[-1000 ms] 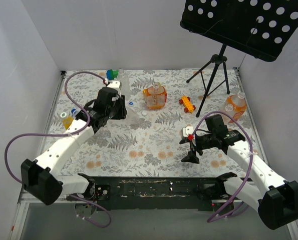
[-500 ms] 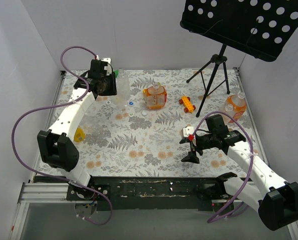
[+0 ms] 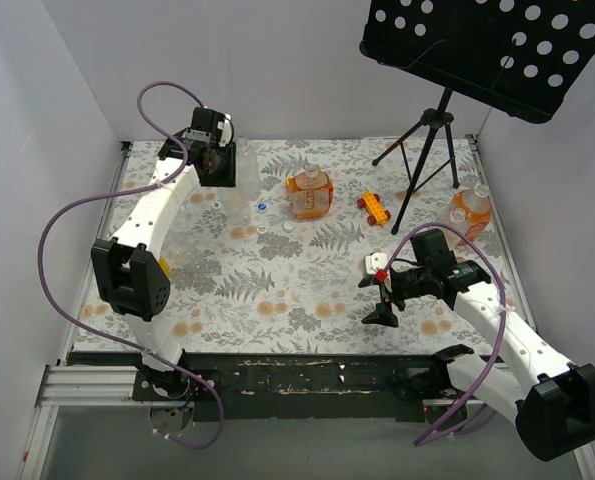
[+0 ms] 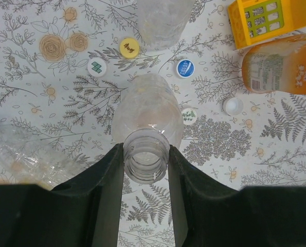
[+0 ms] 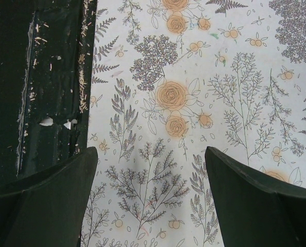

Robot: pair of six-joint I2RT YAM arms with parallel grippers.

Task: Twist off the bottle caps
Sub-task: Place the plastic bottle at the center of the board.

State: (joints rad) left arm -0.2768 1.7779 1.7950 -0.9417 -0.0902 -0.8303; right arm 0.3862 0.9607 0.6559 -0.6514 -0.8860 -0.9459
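From above, the left gripper (image 3: 217,165) is seen at the far left of the floral table (image 3: 307,290), just beside the clear bottles (image 3: 243,170); how its jaws stand cannot be told from here. Loose bottle caps (image 3: 262,207) are scattered near those bottles. An orange bottle (image 3: 309,196) stands at the middle far side, an orange toy car (image 3: 374,208) lies to its right, and a second orange bottle (image 3: 470,212) is placed to the right of the music stand (image 3: 429,140). The right gripper (image 3: 379,290) is held over the near right part, its jaws spread.

In the left wrist view, the left gripper (image 4: 146,154) is pressed onto the threaded neck of an uncapped bottle (image 4: 147,116), which is clear and cap-free. Around it a yellow cap (image 4: 129,47), a blue cap (image 4: 184,68) and a white cap (image 4: 233,106) are laid on the cloth. A yellow toy (image 4: 268,18) is seen above the orange bottle (image 4: 281,64).

In the right wrist view, the right gripper (image 5: 150,154) is spread wide, with only the cloth between its fingers.
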